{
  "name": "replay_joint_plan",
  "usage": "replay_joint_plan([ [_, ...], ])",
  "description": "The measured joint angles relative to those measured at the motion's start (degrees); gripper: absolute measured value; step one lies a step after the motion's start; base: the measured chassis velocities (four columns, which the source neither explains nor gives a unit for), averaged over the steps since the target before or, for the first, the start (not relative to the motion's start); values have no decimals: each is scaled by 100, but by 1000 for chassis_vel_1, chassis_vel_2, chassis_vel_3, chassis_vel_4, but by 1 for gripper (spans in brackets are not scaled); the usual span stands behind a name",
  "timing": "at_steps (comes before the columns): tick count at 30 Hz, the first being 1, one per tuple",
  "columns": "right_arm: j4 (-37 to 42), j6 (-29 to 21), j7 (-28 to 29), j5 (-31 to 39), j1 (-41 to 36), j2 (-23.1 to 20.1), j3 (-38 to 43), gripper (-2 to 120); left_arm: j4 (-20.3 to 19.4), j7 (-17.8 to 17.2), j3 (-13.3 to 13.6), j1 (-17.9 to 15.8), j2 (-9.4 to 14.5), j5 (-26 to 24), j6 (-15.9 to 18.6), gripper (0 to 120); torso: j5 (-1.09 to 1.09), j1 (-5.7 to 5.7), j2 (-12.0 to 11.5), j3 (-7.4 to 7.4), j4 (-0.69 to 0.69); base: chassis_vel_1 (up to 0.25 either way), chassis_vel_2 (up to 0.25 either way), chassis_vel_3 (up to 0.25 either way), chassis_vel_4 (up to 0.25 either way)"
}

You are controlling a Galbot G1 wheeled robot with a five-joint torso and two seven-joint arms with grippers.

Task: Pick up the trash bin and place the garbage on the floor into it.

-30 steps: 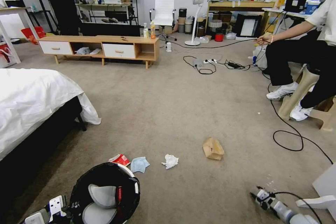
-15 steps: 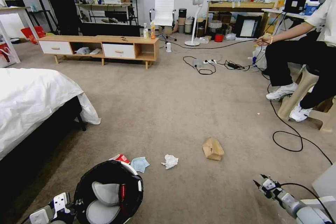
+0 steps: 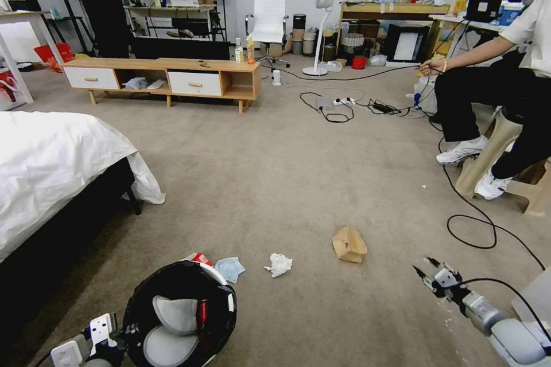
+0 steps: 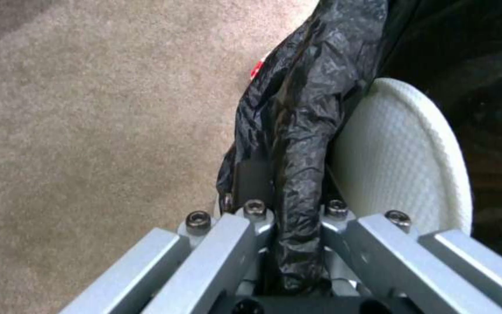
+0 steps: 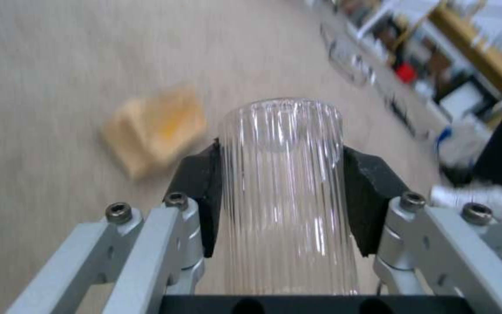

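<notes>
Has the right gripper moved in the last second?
Yes. The right gripper has risen in the head view, toward the looped black cable; the brown paper bag stayed put.

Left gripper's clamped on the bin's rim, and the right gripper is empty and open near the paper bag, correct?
Not quite. The right wrist view shows the right gripper shut on a clear bottle. The left gripper does clamp the trash bin rim; the paper bag lies on the floor.
</notes>
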Motion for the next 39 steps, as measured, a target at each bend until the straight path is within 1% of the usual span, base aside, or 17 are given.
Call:
replay_joint_plan([
  [1, 0, 0, 0, 0, 0, 0, 0, 41, 0, 0, 0, 0, 0, 0, 0, 2, 0, 0, 0, 0, 0, 0, 0, 0, 0],
  [3, 494, -80, 47, 179, -77, -139, 21, 41, -12, 0, 9, -10, 9, -4, 12, 2, -2, 0, 0, 0, 3, 0, 0, 0, 0],
  [5, 647, -111, 66, 246, -105, -186, 27, 41, -17, 0, 13, -10, 12, -4, 15, 2, -1, 0, 0, 0, 4, 0, 0, 0, 0],
  [7, 1081, -214, 122, 442, -157, -316, 57, 41, -32, -1, 37, -11, 18, -2, 21, 2, -1, 0, 1, 0, 1, 0, 0, 0, 0],
  [8, 1081, -214, 122, 442, -157, -316, 57, 41, -32, -1, 37, -11, 18, -2, 21, 2, -1, 0, 1, 0, 1, 0, 0, 0, 0],
  [11, 1451, -297, 165, 603, -158, -433, 85, 41, -55, -1, 60, -11, 18, -1, 27, 2, 0, 0, 0, 0, 2, 0, 0, 0, 0],
  [13, 1903, -411, 221, 799, -158, -578, 91, 41, -62, -2, 85, -23, 18, 6, 28, 2, -2, 0, 1, 0, 2, 0, 0, 0, 0],
  [14, 1903, -411, 221, 799, -158, -578, 91, 41, -62, -2, 85, -23, 18, 6, 28, 2, -2, 0, 1, 0, 2, 0, 0, 0, 0],
  [19, 2741, -647, 385, 1150, -135, -756, 13, 41, -68, -2, 133, -35, 13, 34, 29, 2, -1, -1, 1, 0, 2, 0, 0, 0, 0],
  [20, 2741, -647, 385, 1150, -135, -756, 13, 41, -68, -2, 133, -35, 13, 34, 29, 2, -1, -1, 1, 0, 2, 0, 0, 0, 0],
  [21, 3025, -737, 444, 1295, -85, -800, -71, 41, -71, -2, 150, -39, 15, 45, 29, 2, -2, 0, 1, 0, 2, 0, 0, 0, 0],
  [25, 3259, -805, 538, 1475, 89, -801, -269, 41, -84, -2, 172, -43, 25, 58, 31, 2, -2, 0, 1, 0, 2, 0, 0, 0, 0],
  [28, 3375, -853, 675, 1717, 327, -742, -535, 41, -91, -2, 189, -47, 35, 64, 35, 2, -1, 0, 2, 0, 2, 0, 0, 0, 0],
  [30, 3523, -932, 850, 2071, 585, -667, -875, 41, -101, -2, 204, -54, 55, 66, 43, 2, -1, 0, 1, 0, 3, 0, 0, 0, 0],
  [34, 3664, -993, 961, 2325, 795, -618, -1127, 41, -115, -2, 217, -60, 71, 66, 50, 2, -1, -1, 2, 0, 3, 0, 0, 0, 0],
  [36, 3869, -1115, 1107, 2583, 1053, -503, -1434, 41, -118, -1, 232, -67, 82, 67, 55, 2, -2, 0, 1, 0, 2, 0, 0, 0, 0],
  [39, 4005, -1222, 1205, 2721, 1235, -400, -1647, 41, -118, -2, 251, -71, 84, 70, 58, 2, -2, -1, 1, 0, 3, 0, 0, 0, 0],
])
